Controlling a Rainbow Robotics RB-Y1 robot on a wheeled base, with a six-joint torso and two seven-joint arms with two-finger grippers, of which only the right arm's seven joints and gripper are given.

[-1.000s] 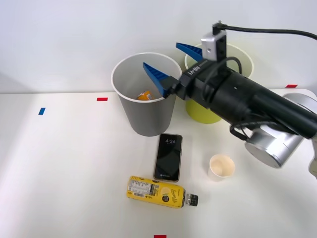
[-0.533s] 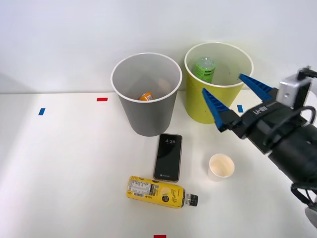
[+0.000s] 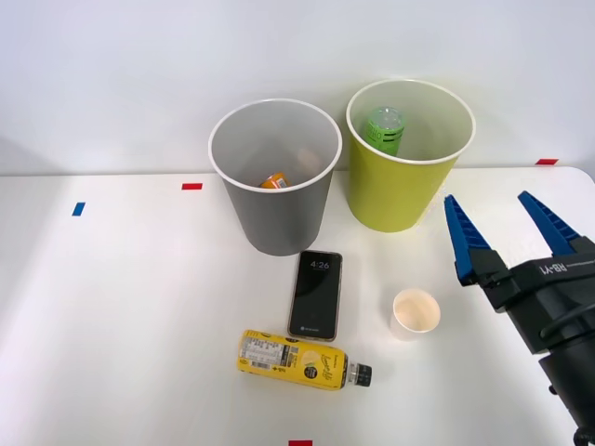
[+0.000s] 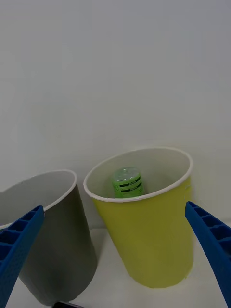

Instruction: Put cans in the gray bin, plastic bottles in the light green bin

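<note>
Front view shows the gray bin with the can inside, beside the light green bin holding the green bottle. Right gripper hangs spread wide, holding and touching nothing, right of the paper cup. Yellow-labelled bottle lies on the table by the smartphone.

Smartphone, left of the right gripper: screen clock reads "4:26". Yellow-labelled bottle, nearer than the phone: white text panel, print illegible.
</note>
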